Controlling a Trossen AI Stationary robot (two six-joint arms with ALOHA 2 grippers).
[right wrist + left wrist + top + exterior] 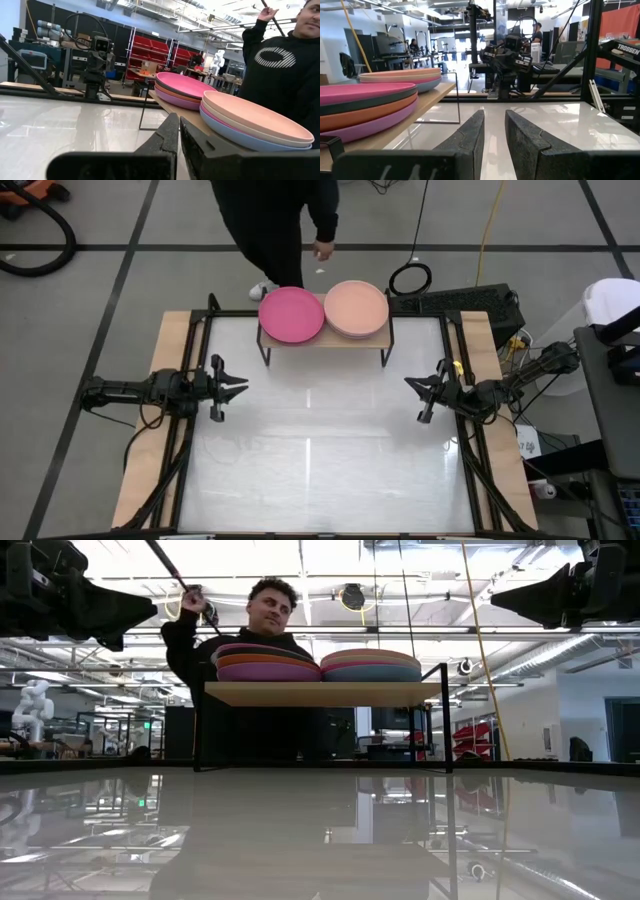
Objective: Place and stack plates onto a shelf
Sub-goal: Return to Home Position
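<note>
Plates [291, 314] lie flat in two stacks, one topped hot pink and one peach, on the shelf [325, 340] at the far edge of the table [320, 470]. They sit side by side along its crosswise length. My left gripper [242, 387] has jaws slightly apart, and my right gripper [408, 384] has jaws together.

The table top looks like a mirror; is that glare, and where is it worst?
High view: pale light streaks run down the table, mild. Low view: worst, the table mirrors the shelf legs and the room behind. Right wrist view: a soft sheen beside the shelf, plates unaffected.
</note>
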